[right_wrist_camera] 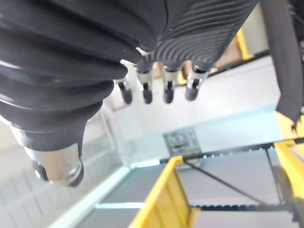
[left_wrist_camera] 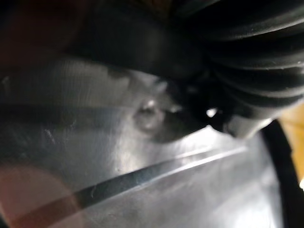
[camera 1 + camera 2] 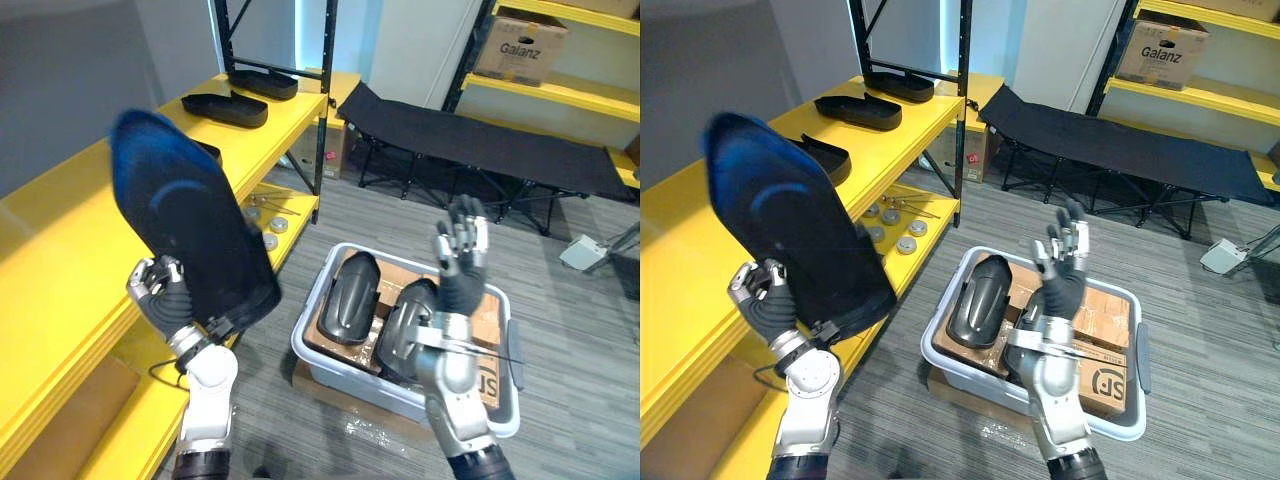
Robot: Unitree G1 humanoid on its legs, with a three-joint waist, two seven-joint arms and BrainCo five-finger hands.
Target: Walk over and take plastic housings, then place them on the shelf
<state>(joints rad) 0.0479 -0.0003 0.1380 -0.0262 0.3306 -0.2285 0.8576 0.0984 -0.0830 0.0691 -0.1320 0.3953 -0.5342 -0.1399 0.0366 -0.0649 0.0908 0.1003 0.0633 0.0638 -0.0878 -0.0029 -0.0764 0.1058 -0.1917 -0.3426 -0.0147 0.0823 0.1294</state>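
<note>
Black housing (image 3: pixel 190 220) upright above left hand (image 3: pixel 160 290), gripped by lower end

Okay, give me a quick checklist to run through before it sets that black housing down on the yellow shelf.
1. Grip: left hand curled round the lower edge of the held housing: ok.
2. Landing spot: bare yellow shelf beside the held housing: ok.
3. Placed housings lie farther along the shelf, off that spot: ok.
4. Right hand open, raised over the grey bin, out of the way: ok.
5. Gap between held housing and shelf top: cannot tell.
</note>
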